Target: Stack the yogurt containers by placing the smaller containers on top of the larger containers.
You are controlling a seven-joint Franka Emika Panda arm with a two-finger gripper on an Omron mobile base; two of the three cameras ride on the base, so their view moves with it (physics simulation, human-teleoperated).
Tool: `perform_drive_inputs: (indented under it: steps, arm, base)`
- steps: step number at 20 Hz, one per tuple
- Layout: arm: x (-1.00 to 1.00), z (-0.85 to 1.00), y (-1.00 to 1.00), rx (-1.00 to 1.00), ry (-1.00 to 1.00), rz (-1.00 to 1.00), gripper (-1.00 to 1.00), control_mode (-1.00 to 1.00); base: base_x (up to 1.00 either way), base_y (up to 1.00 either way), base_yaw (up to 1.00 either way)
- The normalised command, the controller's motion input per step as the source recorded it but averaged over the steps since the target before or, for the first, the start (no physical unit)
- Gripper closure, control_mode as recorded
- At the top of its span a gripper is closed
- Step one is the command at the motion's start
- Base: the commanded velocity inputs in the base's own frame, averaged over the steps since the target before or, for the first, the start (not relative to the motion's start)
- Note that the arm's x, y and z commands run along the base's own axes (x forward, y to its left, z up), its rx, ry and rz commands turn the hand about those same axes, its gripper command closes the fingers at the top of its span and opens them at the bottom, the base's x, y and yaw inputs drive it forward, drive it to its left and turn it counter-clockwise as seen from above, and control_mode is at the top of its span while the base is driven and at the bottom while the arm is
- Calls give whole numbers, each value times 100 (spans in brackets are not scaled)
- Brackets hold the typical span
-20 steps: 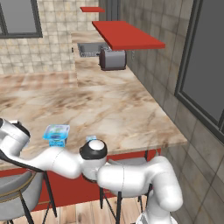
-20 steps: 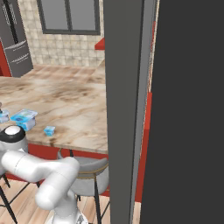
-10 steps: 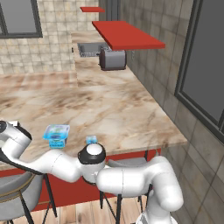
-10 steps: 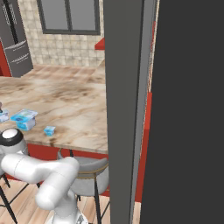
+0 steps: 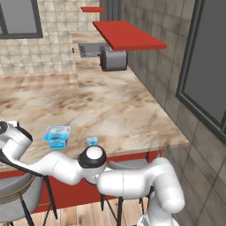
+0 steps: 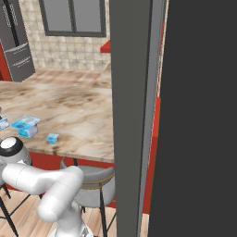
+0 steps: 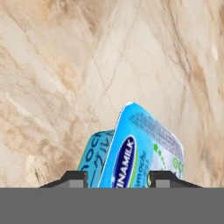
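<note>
In the hand view my gripper [image 7: 117,177] is shut on a light-blue, mid-sized yogurt tub [image 7: 140,151] with a blue-and-white label. The tub is tilted, and a dark fingertip [image 7: 81,177] sits close on each side of it. Marble counter lies behind it. The widest tub [image 5: 56,136] [image 6: 25,126], with a broad flared rim, stands near the counter's front edge. The tiny cup [image 5: 92,141] [image 6: 52,138] stands a little to its right. My arm stretches low along the counter front toward the far left, left of the widest tub.
A toaster [image 5: 114,60] and a sink [image 5: 90,49] sit at the far end of the marble counter [image 5: 110,110], under a red shelf [image 5: 128,35]. Grey stools [image 6: 95,178] stand below the counter edge. A dark pillar [image 6: 134,115] blocks the right base view.
The arm's elbow has sunk slightly along the counter front. The widest tub and the tiny cup have not moved.
</note>
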Motion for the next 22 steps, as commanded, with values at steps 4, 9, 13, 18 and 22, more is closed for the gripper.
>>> perform_drive_inputs:
  steps: [4, 9, 13, 18, 22]
  arm:
    - [0, -6, 0, -2, 0, 0, 100, -100]
    - [0, -2, 0, -2, 0, 0, 100, -100]
    - [0, 0, 0, -1, 0, 0, 100, -100]
    - [0, 8, 0, 0, -2, 0, 100, -100]
    - [-1, 35, 0, 0, -7, 0, 100, -100]
  base:
    - [0, 0, 0]
    - [0, 0, 0]
    - [0, 0, 0]
    - [0, 0, 0]
    - [0, 0, 0]
